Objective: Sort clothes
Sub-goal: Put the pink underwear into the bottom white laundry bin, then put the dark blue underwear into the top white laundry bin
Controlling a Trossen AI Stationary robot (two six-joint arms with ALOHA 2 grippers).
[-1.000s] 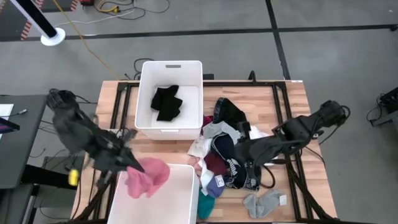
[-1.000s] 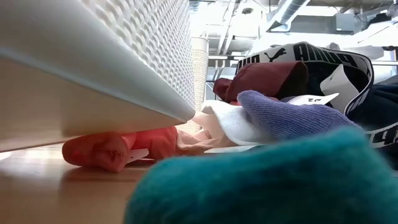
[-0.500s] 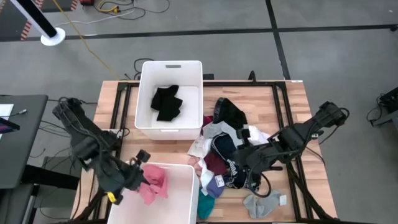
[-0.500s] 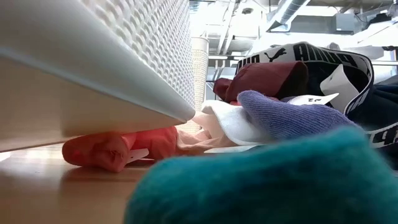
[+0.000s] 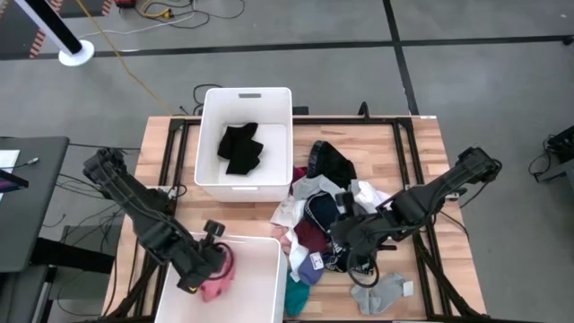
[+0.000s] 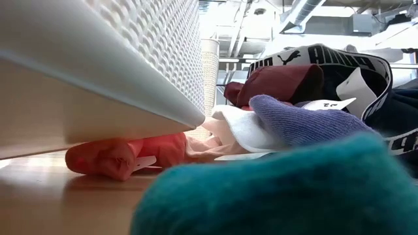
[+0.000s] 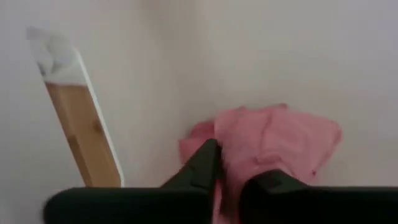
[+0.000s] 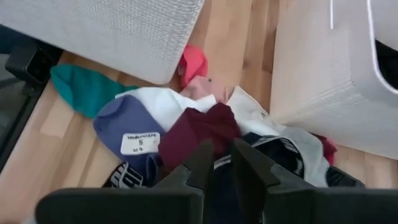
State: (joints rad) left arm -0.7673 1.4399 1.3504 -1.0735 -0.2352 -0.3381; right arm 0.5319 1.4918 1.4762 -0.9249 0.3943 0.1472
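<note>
Clothes (image 5: 327,211) lay heaped mid-bench: soft, light, best pinched at a fold. Left tool (image 7: 233,180) in the near bin (image 5: 260,296), fingers narrow, seemingly still pinching pink cloth (image 7: 273,140). Right tool (image 8: 221,163) narrow over the heap.

We count two white bins (image 5: 246,99) on the table (image 5: 421,144). One holds a black garment (image 5: 240,148), the other a pink garment (image 5: 215,285). We cannot count the pile of clothes (image 5: 327,220).
</note>
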